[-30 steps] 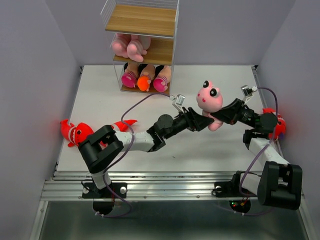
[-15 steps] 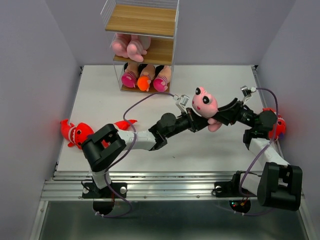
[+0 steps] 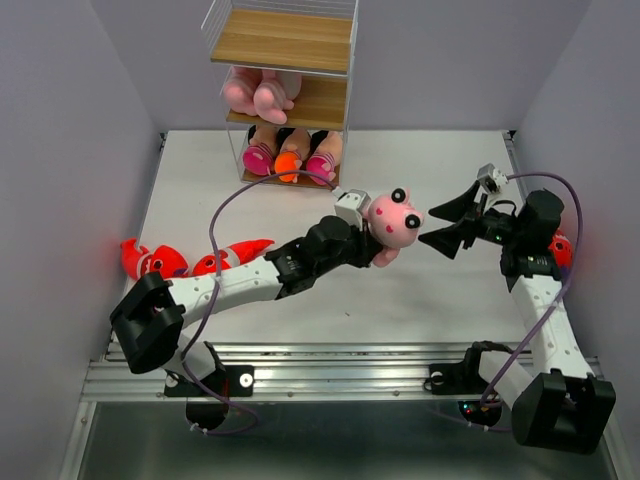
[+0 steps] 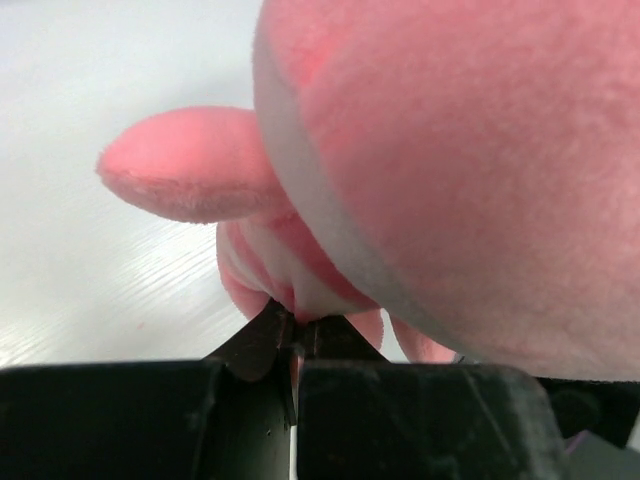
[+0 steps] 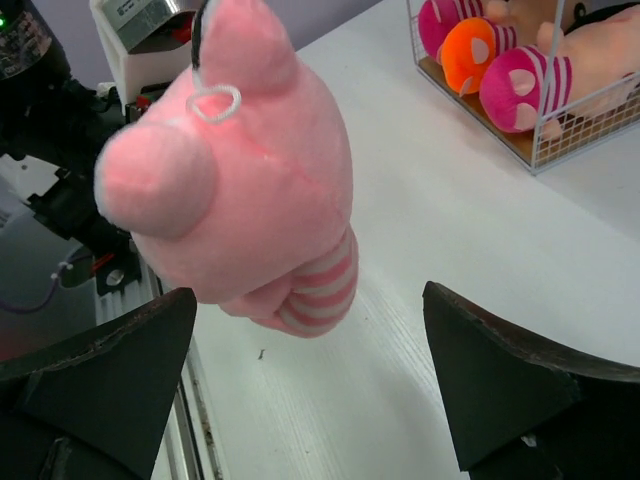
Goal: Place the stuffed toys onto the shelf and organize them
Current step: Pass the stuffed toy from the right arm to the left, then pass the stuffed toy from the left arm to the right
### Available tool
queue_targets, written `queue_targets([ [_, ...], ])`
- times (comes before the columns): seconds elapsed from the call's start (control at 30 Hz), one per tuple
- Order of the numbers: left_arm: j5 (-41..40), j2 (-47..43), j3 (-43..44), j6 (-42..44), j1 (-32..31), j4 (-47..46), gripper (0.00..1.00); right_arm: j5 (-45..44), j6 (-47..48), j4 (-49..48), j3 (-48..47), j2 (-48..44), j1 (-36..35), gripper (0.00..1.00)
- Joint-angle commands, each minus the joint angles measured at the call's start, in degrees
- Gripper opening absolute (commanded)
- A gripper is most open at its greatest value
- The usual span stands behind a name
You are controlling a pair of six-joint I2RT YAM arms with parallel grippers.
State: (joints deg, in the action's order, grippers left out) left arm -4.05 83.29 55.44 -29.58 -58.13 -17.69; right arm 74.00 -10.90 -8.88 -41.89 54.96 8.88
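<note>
A pink striped-leg animal (image 3: 396, 216) hangs above the table's middle, with my left gripper (image 3: 370, 238) shut on a fold of its underside (image 4: 300, 300). In the left wrist view the jaws (image 4: 295, 335) pinch the plush. My right gripper (image 3: 440, 226) is open just right of the toy, apart from it. In the right wrist view the toy (image 5: 240, 170) hangs ahead of the spread fingers (image 5: 520, 390). The shelf (image 3: 285, 40) stands at the back, with pink animals (image 3: 260, 92) on its middle board and dolls (image 3: 290, 160) on the bottom one. Red sharks (image 3: 150, 260) lie at far left.
Another red shark (image 3: 560, 250) lies at the right wall, partly hidden behind my right arm. The shelf's top board (image 3: 285, 35) is bare. The shelf's wire corner (image 5: 530, 130) shows at the upper right of the right wrist view. Grey walls enclose the table.
My right gripper opened and let go of the pink animal. My left gripper shut on the toy and carried it slightly left.
</note>
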Motion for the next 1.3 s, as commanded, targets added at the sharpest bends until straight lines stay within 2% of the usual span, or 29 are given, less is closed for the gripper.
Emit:
queue_targets([
  [0.0, -4.64, -1.46, 3.53, 5.32, -0.41, 12.41, 0.00, 1.06, 9.40, 8.71, -2.06, -0.03, -0.97, 1.00],
  [0.13, -5.17, -0.58, 5.03, 5.85, -0.67, 14.97, 0.00, 0.98, 12.91, 13.80, -3.11, 1.64, -2.21, 1.00],
  [0.43, -6.49, 5.39, 12.84, 6.82, -1.55, 19.08, 0.00, -4.82, 18.18, 20.04, -4.96, 5.77, -9.93, 1.00],
  [0.7, -6.23, 9.70, 17.86, 7.79, -3.13, 20.59, 0.00, -9.22, 15.30, 16.72, -3.56, 5.60, -11.61, 1.00],
  [0.77, -5.09, 9.97, 17.60, 7.96, -3.57, 19.37, 0.00, -9.48, 13.89, 14.17, -2.76, 5.25, -11.61, 0.96],
  [0.8, -3.96, 9.97, 17.34, 8.22, -3.74, 18.84, 0.00, -10.01, 13.45, 13.55, -2.41, 4.98, -11.61, 0.93],
  [0.9, -2.02, 9.01, 15.32, 7.96, -3.92, 14.37, 0.00, -10.80, 12.22, 11.36, -1.62, 4.81, -11.61, 0.74],
  [0.93, -1.75, 8.56, 14.79, 7.79, -3.92, 13.66, 0.00, -10.89, 12.04, 11.08, -1.62, 4.89, -11.61, 0.61],
  [1.0, -1.05, 7.16, 12.51, 7.35, -4.01, 12.08, 0.00, -11.07, 12.04, 10.91, -1.53, 4.98, -11.61, 0.50],
  [1.03, -0.26, 6.46, 11.72, 7.00, -4.01, 10.50, 0.00, -11.15, 12.04, 10.91, -1.53, 5.07, -11.61, 0.41],
  [1.13, 0.45, 3.30, 7.85, 5.95, -4.01, 7.34, 0.00, -11.24, 12.04, 10.91, -1.62, 5.16, -11.61, 0.31],
  [1.17, 0.54, 1.20, 5.40, 5.42, -3.92, 6.10, 0.01, -11.16, 12.04, 10.91, -1.62, 5.16, -11.61, 0.25],
  [1.2, 0.63, 0.05, 3.90, 4.80, -4.01, 4.96, 0.07, -10.98, 11.95, 10.82, -1.70, 5.16, -11.61, 0.23],
  [1.23, 0.71, -1.27, 2.49, 4.19, -3.92, 2.25, 0.19, -10.89, 11.78, 10.82, -1.70, 5.07, -11.61, 0.19],
  [1.27, 0.71, -2.59, -1.00, 1.92, -3.84, 0.48, 0.46, -10.63, 11.60, 10.82, -1.70, 5.07, -11.61, 0.16],
])
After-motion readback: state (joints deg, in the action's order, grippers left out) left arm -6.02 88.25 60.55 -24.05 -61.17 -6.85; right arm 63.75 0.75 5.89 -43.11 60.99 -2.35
